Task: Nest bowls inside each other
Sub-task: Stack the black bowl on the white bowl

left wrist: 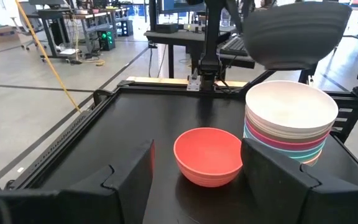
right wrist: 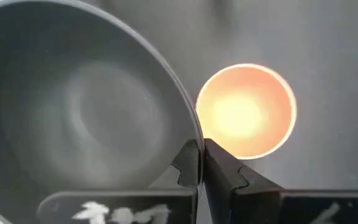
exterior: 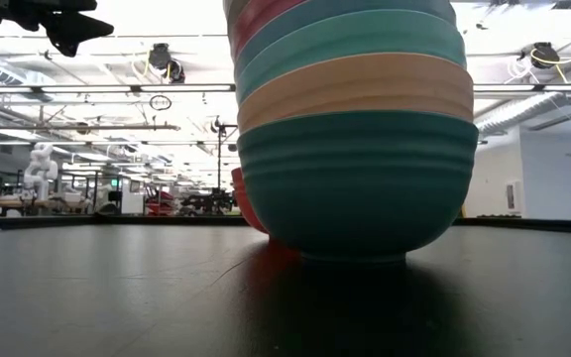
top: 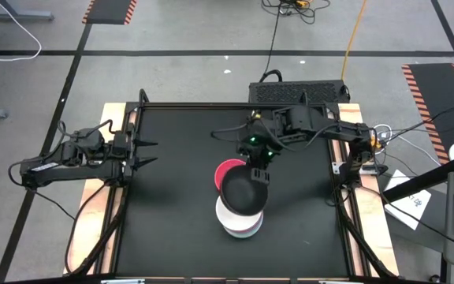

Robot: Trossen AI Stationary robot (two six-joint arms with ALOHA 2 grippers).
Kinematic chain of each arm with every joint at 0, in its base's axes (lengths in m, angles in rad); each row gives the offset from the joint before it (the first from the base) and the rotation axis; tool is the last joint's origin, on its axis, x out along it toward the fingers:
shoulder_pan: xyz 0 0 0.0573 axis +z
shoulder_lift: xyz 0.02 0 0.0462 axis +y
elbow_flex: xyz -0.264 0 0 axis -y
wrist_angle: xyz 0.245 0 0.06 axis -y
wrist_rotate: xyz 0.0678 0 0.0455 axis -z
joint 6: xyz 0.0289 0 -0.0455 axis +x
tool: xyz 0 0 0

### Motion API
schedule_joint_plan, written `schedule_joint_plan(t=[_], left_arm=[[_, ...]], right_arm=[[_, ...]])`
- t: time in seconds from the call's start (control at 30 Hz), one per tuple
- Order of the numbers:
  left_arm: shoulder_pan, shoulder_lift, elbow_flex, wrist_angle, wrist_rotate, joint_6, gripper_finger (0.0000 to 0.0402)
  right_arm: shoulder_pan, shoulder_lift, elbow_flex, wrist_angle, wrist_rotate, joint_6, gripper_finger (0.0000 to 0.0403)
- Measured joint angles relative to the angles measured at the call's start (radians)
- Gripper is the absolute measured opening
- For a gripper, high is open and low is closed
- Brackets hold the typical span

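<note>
Now the right gripper (right wrist: 201, 163), jaws clamped on the black bowl's (top: 241, 195) rim, hangs over the stack (top: 240, 223) mid-bench; next lower squarely. Red bowl (top: 228, 172) waits beside; left gripper (top: 144, 154) open at the left edge.

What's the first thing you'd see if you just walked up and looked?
The right hand holding a black bowl by its rim in the air, just above a tall stack of bowls with a white one on top. Beside the stack, one red bowl sits alone on the black table.
</note>
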Motion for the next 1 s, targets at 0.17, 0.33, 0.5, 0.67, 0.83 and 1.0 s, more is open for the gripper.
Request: schedule_joint_plan(t=[0.17, 0.33, 0.5, 0.67, 0.83, 1.0], left_arm=[[0.0, 0.0, 0.0, 0.001, 0.001, -0.001, 0.0243], [0.0, 0.0, 0.0, 0.0, 0.002, -0.005, 0.0243], [0.0, 0.0, 0.0, 0.0, 0.002, -0.006, 0.0243], [0.0, 0.0, 0.0, 0.001, 0.006, -0.006, 0.0243], [0.0, 0.0, 0.0, 0.001, 0.01, -0.006, 0.0243], [0.0, 0.0, 0.0, 0.001, 0.011, -0.006, 0.0243]], right_arm=[[0.023, 0.058, 0.0, -0.047, 0.0, 0.015, 0.0], [0.036, 0.139, -0.001, -0.091, 0.006, 0.023, 0.0], [0.034, 0.174, -0.001, -0.126, 0.03, 0.029, 0.0], [0.027, 0.171, -0.001, -0.125, -0.002, 0.036, 0.0], [0.027, 0.172, -0.001, -0.127, -0.075, 0.041, 0.0], [0.027, 0.185, -0.001, -0.127, -0.079, 0.041, 0.0]])
